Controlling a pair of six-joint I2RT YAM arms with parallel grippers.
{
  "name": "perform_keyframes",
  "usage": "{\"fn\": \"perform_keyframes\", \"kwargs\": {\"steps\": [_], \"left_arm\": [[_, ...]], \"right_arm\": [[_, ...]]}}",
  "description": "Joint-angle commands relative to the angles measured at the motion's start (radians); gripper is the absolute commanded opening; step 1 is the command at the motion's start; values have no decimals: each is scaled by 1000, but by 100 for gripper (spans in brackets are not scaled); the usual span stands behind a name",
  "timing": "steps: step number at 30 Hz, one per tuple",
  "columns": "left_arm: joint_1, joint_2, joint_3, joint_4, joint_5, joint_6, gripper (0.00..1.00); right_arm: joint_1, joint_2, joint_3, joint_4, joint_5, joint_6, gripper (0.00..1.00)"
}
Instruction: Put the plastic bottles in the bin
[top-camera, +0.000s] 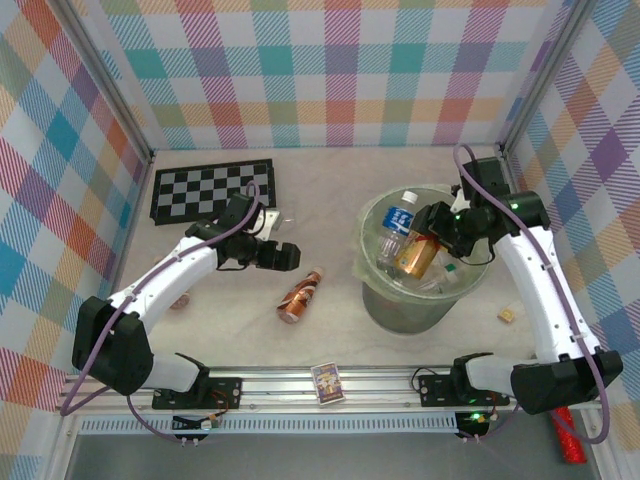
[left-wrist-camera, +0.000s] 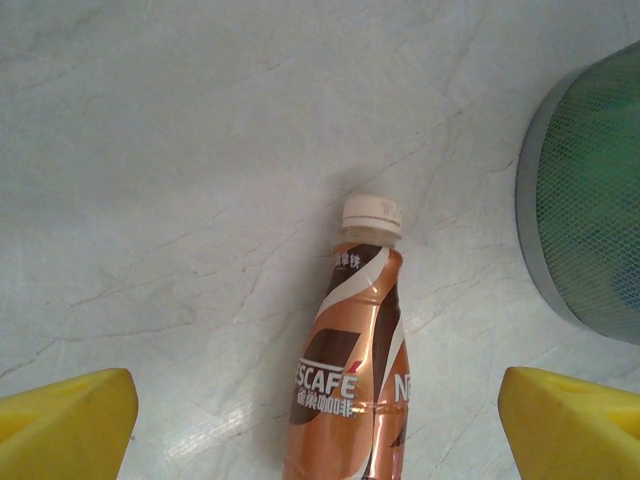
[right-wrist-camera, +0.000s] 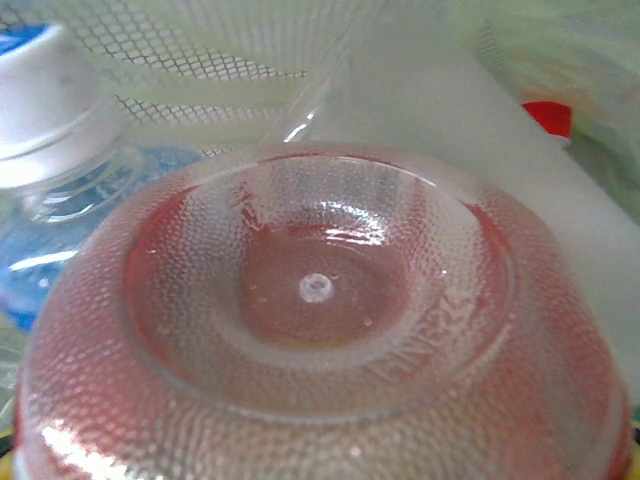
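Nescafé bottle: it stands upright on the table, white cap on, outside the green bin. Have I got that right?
Not quite. The Nescafé bottle lies on its side and is not upright, as the left wrist view shows. The rest holds: its white cap is on, and it rests on the table, outside the green bin.

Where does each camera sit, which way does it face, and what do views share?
Top external: above and behind the bases, looking down on the table; left arm and right arm show.
Left wrist: facing down at the lying bottle; yellow fingertips in lower corners.
Right wrist: inside the bin, facing the orange-brown bottle's base.
Shared: top and left wrist both see the lying bottle and bin.
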Motion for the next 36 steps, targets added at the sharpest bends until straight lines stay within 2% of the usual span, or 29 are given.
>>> {"fn": "perform_keyframes", "kwargs": {"steps": [1,8,15,19,23,28,36], "left_arm": [[-10,14,-11,-36,-6,15,93],[-14,10,-18,-29,-13,2,93],[-18,13,-18,-29,-15,-3,93],[-22,17,-16,-24,16,-3,93],[-29,13,-18,-28,33,-3,97],[-45,9,-33,-44,44,4,100],[-133,-8,-110,-79,32,-23,100]], "right_arm": [[-3,22,-32,91,-60,44,59],[-3,64,-112,208,-101,65,59],[-1,74,-124,225,-109,47,64],[-1,66,-39,155,-80,11,76],[-1,47,42,75,-55,-24,81],[-4,29,151,-44,15,-78,92],[-13,7,298,-68,66,-137,99]]}}
